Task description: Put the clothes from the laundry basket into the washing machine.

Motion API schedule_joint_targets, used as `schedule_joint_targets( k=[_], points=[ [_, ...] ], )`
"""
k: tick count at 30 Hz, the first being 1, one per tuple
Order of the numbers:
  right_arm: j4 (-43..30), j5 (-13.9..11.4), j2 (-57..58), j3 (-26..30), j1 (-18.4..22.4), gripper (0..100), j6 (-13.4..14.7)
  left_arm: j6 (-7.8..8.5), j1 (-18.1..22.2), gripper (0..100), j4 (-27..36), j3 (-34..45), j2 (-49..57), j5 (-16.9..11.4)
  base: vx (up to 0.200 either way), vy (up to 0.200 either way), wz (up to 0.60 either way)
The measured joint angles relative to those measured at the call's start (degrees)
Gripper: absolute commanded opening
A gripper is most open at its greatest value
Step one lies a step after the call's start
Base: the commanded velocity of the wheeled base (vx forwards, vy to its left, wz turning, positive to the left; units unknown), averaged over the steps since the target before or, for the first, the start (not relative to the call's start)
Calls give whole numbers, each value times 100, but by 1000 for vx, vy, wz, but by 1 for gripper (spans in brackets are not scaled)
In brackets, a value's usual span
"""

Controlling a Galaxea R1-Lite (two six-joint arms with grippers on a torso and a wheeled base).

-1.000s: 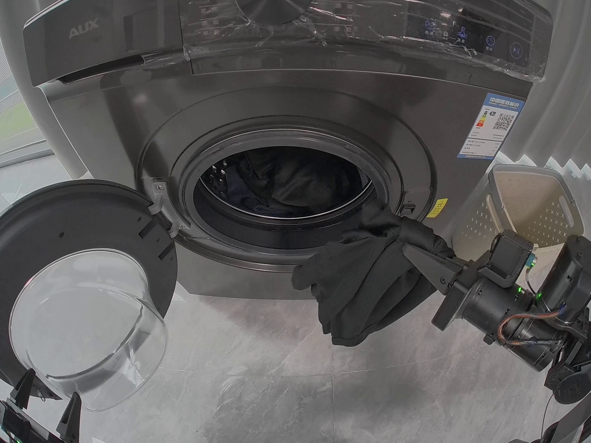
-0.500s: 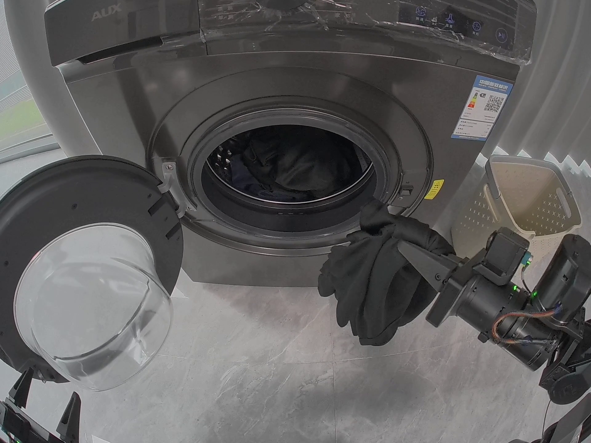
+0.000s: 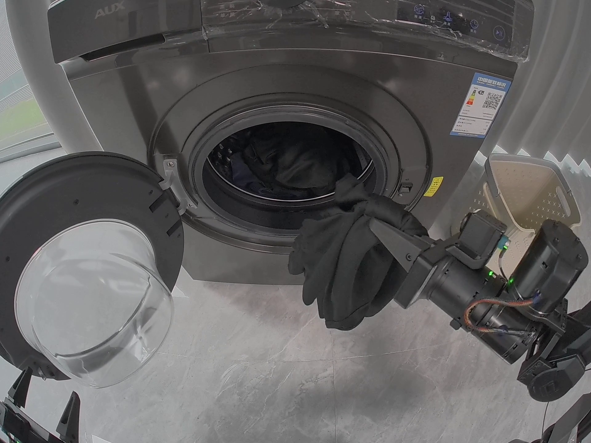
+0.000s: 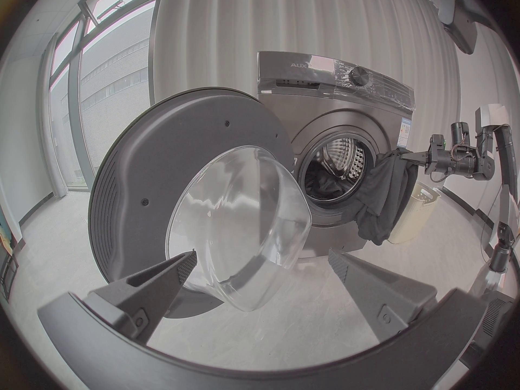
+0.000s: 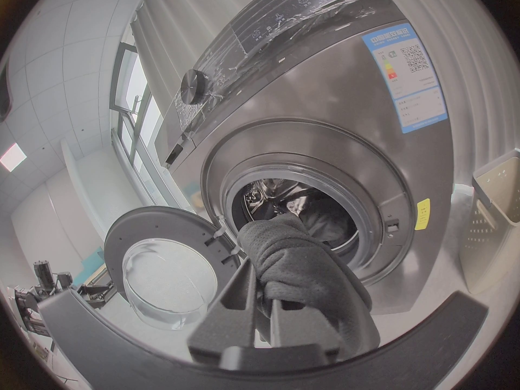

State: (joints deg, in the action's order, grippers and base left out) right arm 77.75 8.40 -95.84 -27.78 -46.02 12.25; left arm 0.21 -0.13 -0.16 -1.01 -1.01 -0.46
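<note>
The grey washing machine [image 3: 295, 69] stands with its round door [image 3: 86, 266] swung wide to the left. Dark clothes [image 3: 289, 164] lie inside the drum. My right gripper [image 3: 377, 226] is shut on a black garment [image 3: 345, 259], which hangs in front of the drum opening's lower right rim; in the right wrist view the garment [image 5: 303, 269] bulges over the closed fingers [image 5: 238, 310]. The beige laundry basket [image 3: 532, 195] stands to the right of the machine. My left gripper [image 4: 260, 266] is open, low at the left, facing the door's glass bowl [image 4: 238, 223].
Grey tiled floor [image 3: 265, 364] spreads in front of the machine. A pleated curtain [image 3: 560, 93] hangs behind the basket. The open door takes up the space at the left, and windows [image 4: 103, 82] lie beyond it.
My right gripper has carried the black garment left and up, from beside the basket toward the drum opening. The head camera shifted slightly at first. The left gripper stayed put.
</note>
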Motion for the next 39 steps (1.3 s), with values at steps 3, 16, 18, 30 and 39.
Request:
schedule_joint_targets(
  k=[3,16,18,30,39],
  points=[
    [261,18,-200,-171,-50,0,46,-2,6,100,0,0,0,-2,0,0,0],
    [769,44,-923,-573,-218,0,80,30,4,100,-299,-339,-2,-191,0,0,0],
    [775,11,-939,-603,-232,0,88,26,4,100,-329,-667,-50,-413,0,0,0],
    [713,-158,-973,-879,-227,0,99,-234,-228,100,-763,-1510,-2136,-2022,0,0,0],
    [672,-255,-981,-942,-194,0,77,-258,-1089,100,-2148,-1536,-4334,-2150,0,0,0]
  ],
)
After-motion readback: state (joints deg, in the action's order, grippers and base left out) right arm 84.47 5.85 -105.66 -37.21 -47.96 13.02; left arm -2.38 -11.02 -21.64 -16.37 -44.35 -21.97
